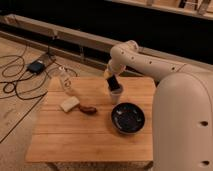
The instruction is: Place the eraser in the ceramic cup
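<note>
The black flat eraser (113, 81) is held tilted in my gripper (111, 77), directly above the mouth of the small white ceramic cup (116, 94). Its lower end sits at or just inside the cup's rim. The cup stands upright on the wooden table (90, 135), towards the back right of its middle. My gripper hangs from the white arm that reaches in from the right, and it is shut on the eraser.
A wide dark bowl (128, 118) stands right of and in front of the cup. A cream-white block (69, 104) and a reddish-brown item (88, 109) lie to the left. A clear slim bottle (65, 80) stands at the back left. Cables (20, 75) lie on the floor.
</note>
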`<state>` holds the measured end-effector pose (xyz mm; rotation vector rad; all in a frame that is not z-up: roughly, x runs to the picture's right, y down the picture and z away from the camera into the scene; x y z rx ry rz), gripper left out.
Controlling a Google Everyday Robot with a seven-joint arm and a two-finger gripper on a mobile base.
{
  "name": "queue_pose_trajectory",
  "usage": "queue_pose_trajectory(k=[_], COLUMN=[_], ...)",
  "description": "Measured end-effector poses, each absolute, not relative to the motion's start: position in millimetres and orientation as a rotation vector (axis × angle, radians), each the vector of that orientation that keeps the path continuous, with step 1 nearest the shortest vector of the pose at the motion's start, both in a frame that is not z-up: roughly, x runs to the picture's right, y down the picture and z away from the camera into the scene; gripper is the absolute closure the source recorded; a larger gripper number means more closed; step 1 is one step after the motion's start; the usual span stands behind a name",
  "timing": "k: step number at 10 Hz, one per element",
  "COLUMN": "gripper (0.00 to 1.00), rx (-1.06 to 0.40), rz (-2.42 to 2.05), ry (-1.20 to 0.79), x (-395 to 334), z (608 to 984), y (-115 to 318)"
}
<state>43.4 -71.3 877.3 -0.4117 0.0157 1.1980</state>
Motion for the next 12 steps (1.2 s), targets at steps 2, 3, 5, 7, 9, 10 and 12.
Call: queue_pose_trajectory(k=[2,3,5,7,9,10,12], gripper=[0.79,0.69,0.51,0.32,0.2,0.2,0.2], rx=[-0.4,-0.397,-0.392,-0.391,-0.387,-0.386,-0.373], rz=[1.205,1.207,1.213,1.222,1.238,1.244,1.256], ry=[0.015,0.014,0.01,0.002,-0.007,-0.009,-0.016], x=[48,48,50,50,50,50,50], z=[878,878,875,870,866,865,866], y=[-72,-72,-69,-65,-60,-58,-58])
